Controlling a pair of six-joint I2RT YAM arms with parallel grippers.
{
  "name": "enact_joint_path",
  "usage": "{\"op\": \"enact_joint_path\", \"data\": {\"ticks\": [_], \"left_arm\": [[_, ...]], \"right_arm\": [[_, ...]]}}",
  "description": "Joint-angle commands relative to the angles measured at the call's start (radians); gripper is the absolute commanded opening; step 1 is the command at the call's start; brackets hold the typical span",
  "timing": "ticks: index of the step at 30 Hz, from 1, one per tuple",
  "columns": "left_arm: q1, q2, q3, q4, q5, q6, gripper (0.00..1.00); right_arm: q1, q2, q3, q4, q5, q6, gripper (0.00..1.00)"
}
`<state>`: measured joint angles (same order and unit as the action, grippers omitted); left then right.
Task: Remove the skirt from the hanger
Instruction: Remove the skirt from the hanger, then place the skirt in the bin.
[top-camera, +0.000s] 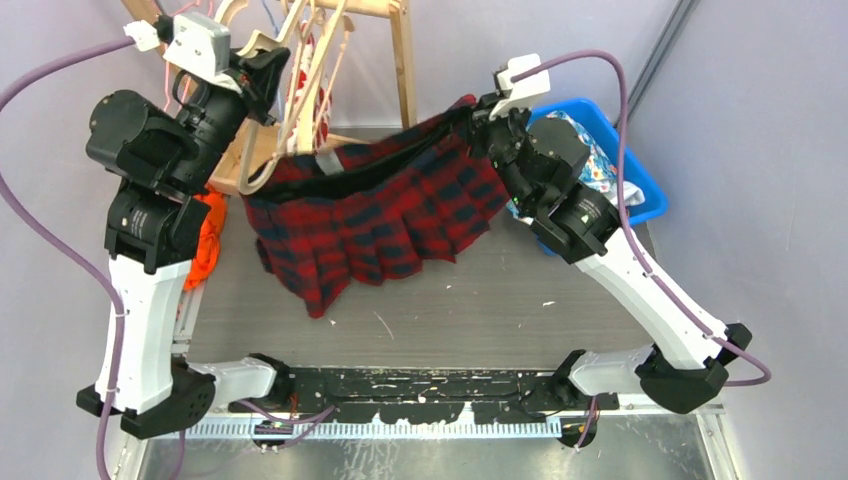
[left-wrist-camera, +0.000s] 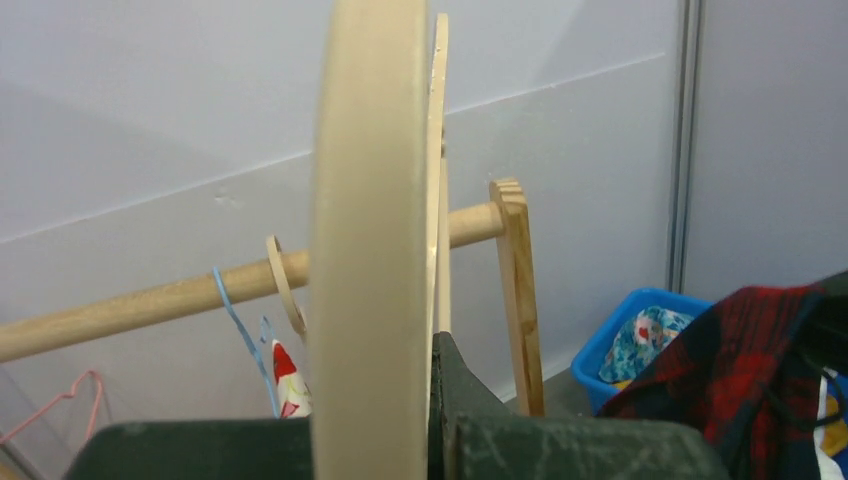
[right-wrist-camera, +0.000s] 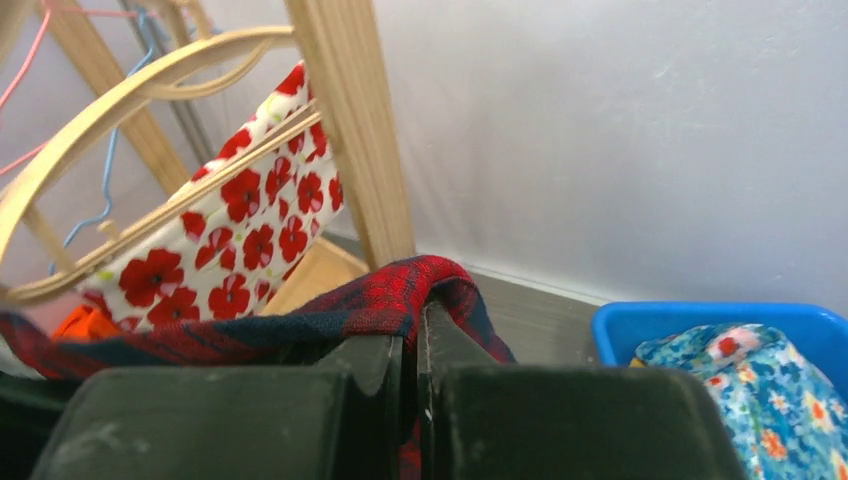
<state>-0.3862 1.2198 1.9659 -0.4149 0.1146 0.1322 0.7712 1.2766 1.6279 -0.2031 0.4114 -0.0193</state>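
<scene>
Skirt (top-camera: 370, 215) waistband runs left-right | left tool (top-camera: 268, 75) clamps hanger (left-wrist-camera: 370, 200) | right tool (right-wrist-camera: 412, 360) pinches skirt

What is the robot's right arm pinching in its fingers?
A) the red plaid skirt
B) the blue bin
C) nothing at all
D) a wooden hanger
A: in the right wrist view, the fingers are closed on a fold of the red plaid skirt.

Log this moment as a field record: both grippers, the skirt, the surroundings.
left gripper: shut on wooden hanger
right gripper: shut on skirt, upper edge
skirt: stretched from hanger to right gripper, hem hanging toward table
nearby: blue bin holding floral cloth, right of skirt
status: skirt's left end at hanger; clip hidden
</scene>
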Motion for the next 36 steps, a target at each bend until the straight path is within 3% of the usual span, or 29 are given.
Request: {"op": "enact_joint_path", "data": {"ticks": [1, 7, 12, 16, 18, 22, 32, 36], "left_arm": [[-0.004, -0.052, 0.039, 0.162, -0.016, 0.003, 0.00], [-0.003, -0.167, -0.007, 0.014, -0.097, 0.138, 0.00], [-0.003, -0.263, -0.094, -0.103, -0.222, 0.188, 0.00], [-0.004, -0.298, -0.114, -0.201, -0.327, 0.194, 0.00], [-0.003, -0.314, -0.119, -0.226, -0.358, 0.198, 0.00], [-0.003, -0.325, -0.103, -0.269, -0.383, 0.198, 0.00], [-0.003, -0.343, -0.113, -0.336, -0.402, 0.199, 0.00], [-0.003, -0.345, -0.122, -0.356, -0.422, 0.205, 0.00]], "right_arm": [[0.056, -0.034, -0.019, 0.038, 0.060, 0.003, 0.01], [0.059, -0.035, 0.122, 0.052, 0.202, -0.243, 0.01], [0.022, 0.121, 0.440, 0.153, 0.298, -0.517, 0.01], [-0.130, 0.332, 0.825, 0.082, 0.265, -0.494, 0.01], [-0.184, 0.381, 0.903, 0.149, 0.256, -0.516, 0.01], [-0.308, 0.442, 0.967, 0.244, 0.250, -0.517, 0.01], [-0.609, 0.543, 0.966, 0.279, 0.225, -0.228, 0.01], [-0.673, 0.630, 1.060, 0.288, 0.228, -0.188, 0.01]]}}
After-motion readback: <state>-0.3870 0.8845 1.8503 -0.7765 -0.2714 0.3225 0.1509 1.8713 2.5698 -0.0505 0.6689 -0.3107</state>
